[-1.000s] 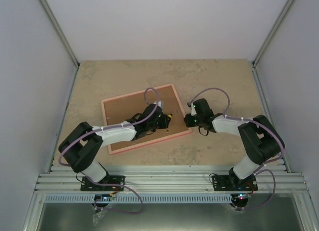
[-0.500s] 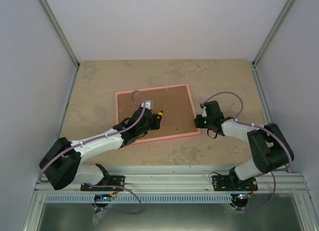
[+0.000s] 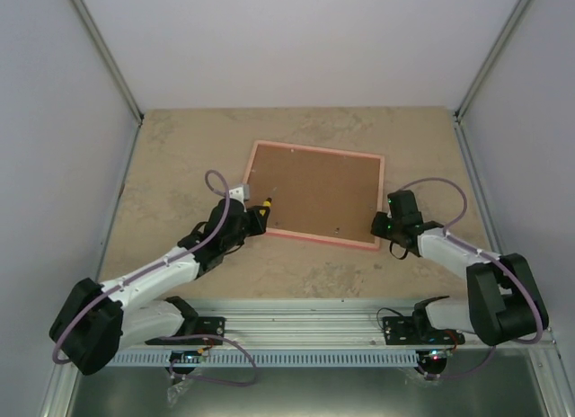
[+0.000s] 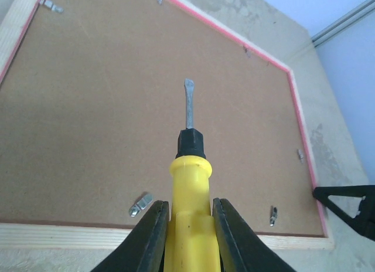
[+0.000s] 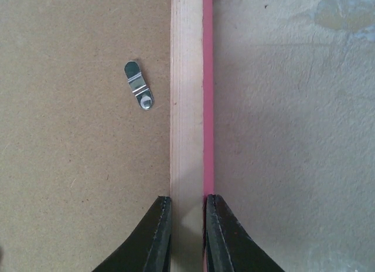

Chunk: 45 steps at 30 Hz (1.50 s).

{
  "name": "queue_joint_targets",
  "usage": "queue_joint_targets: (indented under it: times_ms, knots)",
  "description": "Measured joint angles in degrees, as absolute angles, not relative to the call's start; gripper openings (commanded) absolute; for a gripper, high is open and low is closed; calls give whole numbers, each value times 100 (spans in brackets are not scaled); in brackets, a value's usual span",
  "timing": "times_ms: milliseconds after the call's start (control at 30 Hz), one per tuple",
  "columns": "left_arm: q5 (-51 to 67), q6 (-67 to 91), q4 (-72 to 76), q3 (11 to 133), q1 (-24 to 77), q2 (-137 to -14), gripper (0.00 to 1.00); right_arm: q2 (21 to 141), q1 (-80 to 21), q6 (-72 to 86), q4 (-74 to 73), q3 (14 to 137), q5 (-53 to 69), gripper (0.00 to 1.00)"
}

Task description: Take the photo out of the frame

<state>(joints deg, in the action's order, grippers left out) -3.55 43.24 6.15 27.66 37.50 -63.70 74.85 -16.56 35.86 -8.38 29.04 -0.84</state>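
You have the frame (image 3: 323, 240) lying face down, right of centre on the tabletop (image 3: 171, 156) and turned askew to its edges. It shows a thin pink outer line around a pale wooden rail. A brown backing board (image 3: 314, 192) fills it, and small metal clips (image 4: 139, 204) sit on the board near its edges.

The photo is hidden from you, since only the back of the frame shows in any view. From the top camera the clips are too small to make out. The left wrist view cuts off the near left corner of the frame. The right wrist view gives you only one stretch of rail, one clip (image 5: 139, 85) and the tabletop beside it.

Your left pincer (image 3: 254, 217) is closed on a yellow screwdriver (image 4: 188, 184). Its blade (image 4: 188, 102) points out over the board from the near left corner, and you cannot tell whether the tip touches. Your right pincer (image 5: 187, 201) straddles the right rail close to the near right corner, one finger on the board side and one on the pink side.

Bare tabletop lies left of the frame and beyond its far edge. A narrower strip runs between its near edge and the arm bases. The right wall stands near your right arm.
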Motion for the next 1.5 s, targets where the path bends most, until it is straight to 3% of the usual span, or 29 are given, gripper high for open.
queue_joint_targets:
  times_ms: [133, 367, 833, 1167, 1500]
  knots:
    - [-390, 4283, 604, 2703, 3743, -6055, 0, 7430, -1712, 3599, -1002, 2904, 21, 38]
    - [-464, 4176, 539, 2530, 3743, -5618, 0, 7210, -2106, 3564, -1282, 2904, 338, 53]
    - [-502, 4049, 484, 2480, 3743, -5402, 0, 7148, -3951, 3918, -1914, 3020, 727, 61]
    - [-510, 4049, 484, 2438, 3743, -5260, 0, 8444, -5540, 4324, -1820, 4121, 731, 64]
    - [-552, 4051, 462, 2390, 3704, -5210, 0, 9122, -5789, 3966, -1844, 5078, 676, 67]
